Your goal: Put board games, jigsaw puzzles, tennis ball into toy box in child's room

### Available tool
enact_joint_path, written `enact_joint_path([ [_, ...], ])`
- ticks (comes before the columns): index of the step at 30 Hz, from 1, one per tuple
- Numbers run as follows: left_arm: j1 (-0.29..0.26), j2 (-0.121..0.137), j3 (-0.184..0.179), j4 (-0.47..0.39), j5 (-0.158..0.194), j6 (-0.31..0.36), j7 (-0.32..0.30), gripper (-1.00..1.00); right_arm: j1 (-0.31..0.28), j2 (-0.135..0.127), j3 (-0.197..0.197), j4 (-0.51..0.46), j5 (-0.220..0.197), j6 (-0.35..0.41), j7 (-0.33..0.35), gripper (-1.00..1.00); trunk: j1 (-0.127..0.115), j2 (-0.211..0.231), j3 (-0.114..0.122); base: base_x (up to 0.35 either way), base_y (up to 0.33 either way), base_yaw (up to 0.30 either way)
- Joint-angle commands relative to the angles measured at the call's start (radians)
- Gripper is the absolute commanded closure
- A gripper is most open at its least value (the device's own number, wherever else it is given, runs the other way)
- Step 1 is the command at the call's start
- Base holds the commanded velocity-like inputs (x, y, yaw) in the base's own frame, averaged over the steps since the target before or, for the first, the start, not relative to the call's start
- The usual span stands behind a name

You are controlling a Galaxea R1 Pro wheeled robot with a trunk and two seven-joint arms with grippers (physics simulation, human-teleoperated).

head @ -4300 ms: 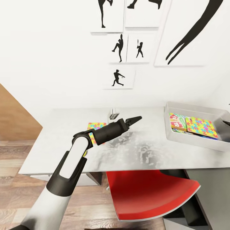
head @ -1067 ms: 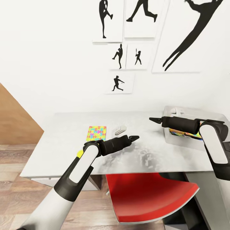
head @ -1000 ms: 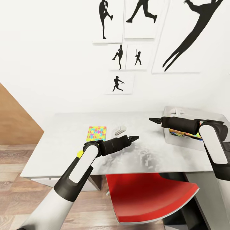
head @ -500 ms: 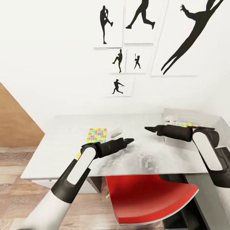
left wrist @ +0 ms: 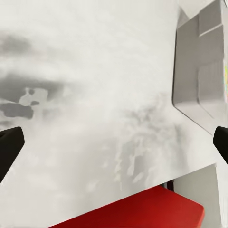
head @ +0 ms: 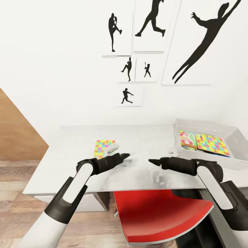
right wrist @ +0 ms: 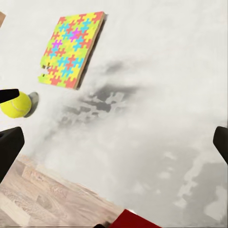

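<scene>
Bare table (head: 144, 137) between the grippers' tips; puzzle (head: 102, 148) and ball (right wrist: 15, 104) at its left; toy box (head: 237, 137) walls its right; red chair (head: 162, 213) below.

No word, brand, number or sign can be read anywhere. The green-and-red game box (head: 187, 139) in the tray (head: 237, 162), beyond and outward of the right gripper (head: 151, 161), carries print too small and blurred to make out. The puzzle box (head: 212, 144) next to it and the puzzle box (right wrist: 72, 49) on the table ahead of the left gripper (head: 126, 156) show only a coloured jigsaw pattern. The wall pictures (head: 127, 96) hold black figures without lettering.
</scene>
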Motion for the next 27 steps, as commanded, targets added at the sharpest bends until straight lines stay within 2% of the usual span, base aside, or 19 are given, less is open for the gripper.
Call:
enact_joint_path([
  [1,0.003,0.003,0.004,0.000,0.009,0.001,0.011,-1.00,0.015,0.000,0.014,0.000,0.011,-0.017,0.010,-1.00,0.001,-0.002,-0.001,0.000,0.000,0.000],
  [9,0.023,0.010,0.011,0.003,0.005,0.000,0.013,-1.00,0.055,0.001,0.076,0.000,0.012,-0.081,0.012,-1.00,0.001,-0.002,0.002,0.000,0.000,0.000],
  [12,0.013,0.027,0.028,0.001,0.015,0.010,0.015,-1.00,0.038,0.009,0.058,0.017,-0.002,-0.070,0.025,-1.00,0.001,-0.002,0.002,0.000,0.000,0.000],
  [16,0.013,0.027,0.051,0.001,0.015,0.010,0.015,-1.00,0.038,0.009,0.052,0.036,-0.002,-0.070,0.025,-1.00,0.001,-0.002,0.002,0.000,0.000,0.000],
  [27,0.013,0.027,0.051,0.001,0.015,0.010,0.015,-1.00,0.038,0.009,0.052,0.036,-0.002,-0.070,0.025,-1.00,0.001,-0.002,0.002,0.000,0.000,0.000],
])
